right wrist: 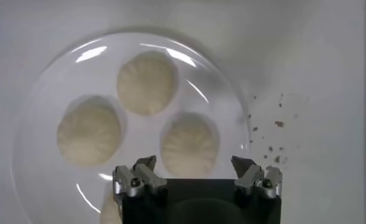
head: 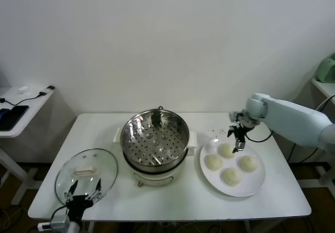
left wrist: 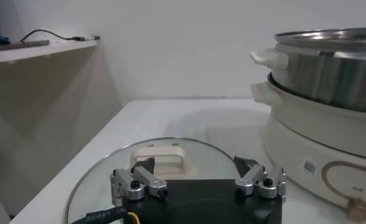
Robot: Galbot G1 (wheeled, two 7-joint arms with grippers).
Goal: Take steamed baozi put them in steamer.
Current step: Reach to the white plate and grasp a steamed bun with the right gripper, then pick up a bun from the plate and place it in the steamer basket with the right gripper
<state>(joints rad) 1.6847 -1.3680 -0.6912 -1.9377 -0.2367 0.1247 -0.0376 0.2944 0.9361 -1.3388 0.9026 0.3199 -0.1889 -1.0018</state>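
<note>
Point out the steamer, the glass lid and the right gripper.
steamer [head: 155, 139]: head view, perforated tray inside the pot.
glass lid [head: 86, 171]: head view, cream handle at its centre.
right gripper [head: 238, 137]: head view, between the open fingertips, above the plate's rear bun.

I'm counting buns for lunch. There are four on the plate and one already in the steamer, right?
Not quite. The four buns are on the plate, but the steamer holds none; the head view shows only its bare perforated tray.
</note>
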